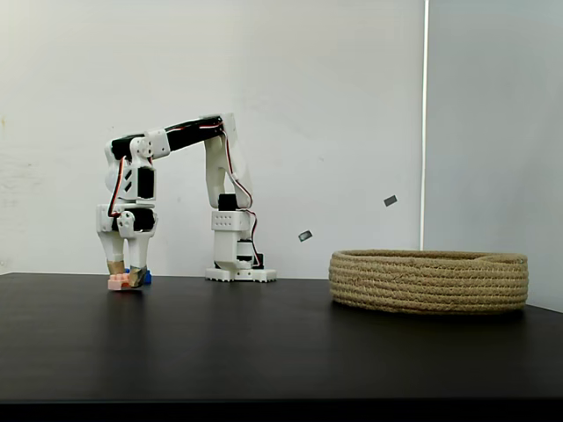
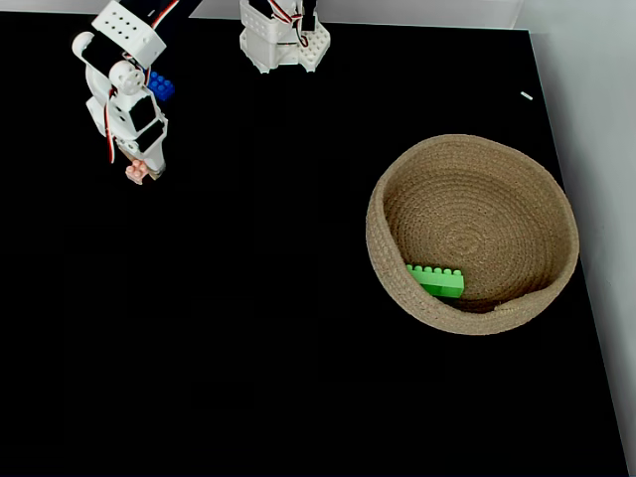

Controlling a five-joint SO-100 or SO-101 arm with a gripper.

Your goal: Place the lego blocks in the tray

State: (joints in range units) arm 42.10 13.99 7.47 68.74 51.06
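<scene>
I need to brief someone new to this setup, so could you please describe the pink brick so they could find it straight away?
Start at the white arm's base at the table's far edge, then follow the arm to its gripper on the left of this fixed view. The pink brick sits at the fingertips, paler and smaller than the blue brick behind it.

On the black table (image 1: 264,343), the white arm's end effector (image 1: 124,279) points straight down, its fingers closed around a tiny pale pink-orange studded brick (image 1: 118,282). A small blue brick (image 1: 144,276) sits just behind. The coiled tan rope basket (image 1: 428,281) stands well apart, at right.
</scene>
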